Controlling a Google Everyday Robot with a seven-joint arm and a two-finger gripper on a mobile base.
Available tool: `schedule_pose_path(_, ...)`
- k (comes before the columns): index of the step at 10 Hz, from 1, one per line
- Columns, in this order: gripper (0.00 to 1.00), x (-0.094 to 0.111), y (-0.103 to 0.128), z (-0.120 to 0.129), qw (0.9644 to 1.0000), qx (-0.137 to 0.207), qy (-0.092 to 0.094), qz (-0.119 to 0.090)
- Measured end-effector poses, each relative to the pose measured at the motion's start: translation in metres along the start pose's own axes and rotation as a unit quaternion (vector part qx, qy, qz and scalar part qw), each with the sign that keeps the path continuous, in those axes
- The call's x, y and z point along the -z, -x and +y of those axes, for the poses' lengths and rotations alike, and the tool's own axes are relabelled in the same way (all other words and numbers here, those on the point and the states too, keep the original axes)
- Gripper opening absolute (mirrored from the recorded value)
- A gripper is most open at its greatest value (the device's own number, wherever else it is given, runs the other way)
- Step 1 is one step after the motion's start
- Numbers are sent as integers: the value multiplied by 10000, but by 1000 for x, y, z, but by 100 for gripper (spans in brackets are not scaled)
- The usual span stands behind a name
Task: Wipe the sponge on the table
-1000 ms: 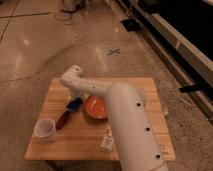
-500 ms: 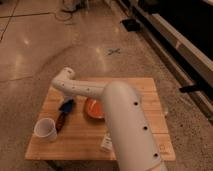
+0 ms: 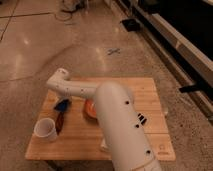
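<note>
Nearest, the thick white arm (image 3: 125, 135) rises from the bottom edge and covers much of the middle of the counter (image 3: 150, 92), a small light wooden one with a planked top. Just left of the arm's base, at the near edge, a small white thing (image 3: 104, 145) peeks out; what it is cannot be told.

At the near left corner stands a white cup (image 3: 46, 130), upright, mouth up. Just right of it lies a reddish-brown oblong thing (image 3: 60, 123), pointing away from the near edge. Right of the arm, a black-and-white striped block (image 3: 142, 119) shows in part.

Beyond the brown thing, on the left half of the counter, lies the blue sponge (image 3: 60, 106). The pincer (image 3: 65, 101) is down at it, right above or on its far right side. Whether it is apart, together or clamped on the sponge cannot be told. The slim forearm runs left from the thick arm, bends over the far left corner and drops to the pincer.

Between sponge and arm sits an orange bowl (image 3: 90, 107), half hidden by the arm.

Past the counter lies a shiny speckled floor (image 3: 40, 45) with a small cross mark (image 3: 114, 51). Farther still, cables (image 3: 70, 7) lie at the top edge.
</note>
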Motion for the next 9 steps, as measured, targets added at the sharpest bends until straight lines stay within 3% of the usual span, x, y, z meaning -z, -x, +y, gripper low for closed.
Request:
schedule_pose_path(3, 43, -2, -18, -6, 9998, -168, 37, 104)
schedule_pose_path(6, 74, -14, -35, 15, 9987, -471, 159, 98)
schedule_pose_path(9, 78, -16, -37, 20, 9986, -498, 163, 87)
